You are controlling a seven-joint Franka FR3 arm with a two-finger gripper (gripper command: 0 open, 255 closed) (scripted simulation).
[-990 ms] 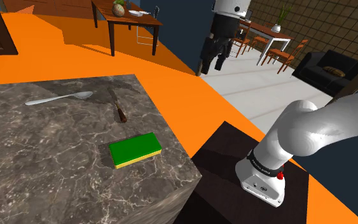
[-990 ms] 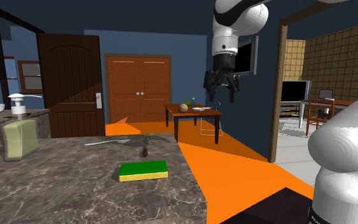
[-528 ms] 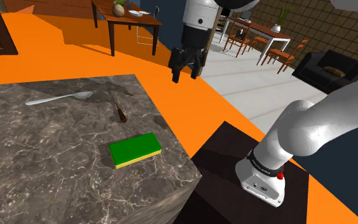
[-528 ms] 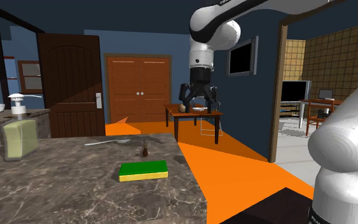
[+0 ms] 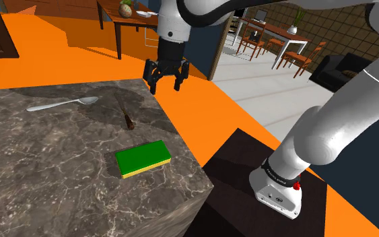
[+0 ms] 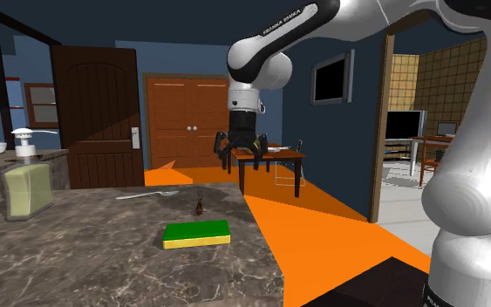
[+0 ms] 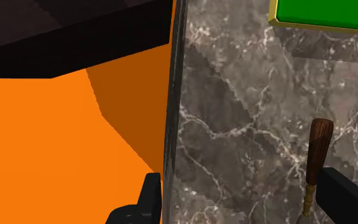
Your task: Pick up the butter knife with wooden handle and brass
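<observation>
The butter knife (image 5: 126, 115) lies flat on the dark marble counter (image 5: 46, 168), its brown wooden handle (image 7: 319, 147) pointing toward the green sponge and a brass collar (image 7: 307, 195) joining it to the blade. From the second exterior view the knife (image 6: 198, 207) looks small, near the counter's far edge. My gripper (image 5: 165, 86) hangs open above the counter's edge, to the shoulder view's right of the knife and well above it. In the wrist view the gripper (image 7: 247, 203) straddles the counter edge, and the handle sits just inside one black finger (image 7: 346, 194). Nothing is held.
A green sponge with a yellow base (image 5: 143, 158) lies nearer the stand than the knife. A metal spoon (image 5: 63, 104) rests beyond the knife. A soap dispenser (image 6: 27, 183) stands at the second exterior view's left. Orange floor (image 7: 56, 146) drops away past the counter edge.
The arm has swung from high over the floor toward the shoulder view's left and down, now reaching the counter's edge near the knife. Knife, spoon and sponge have not moved.
</observation>
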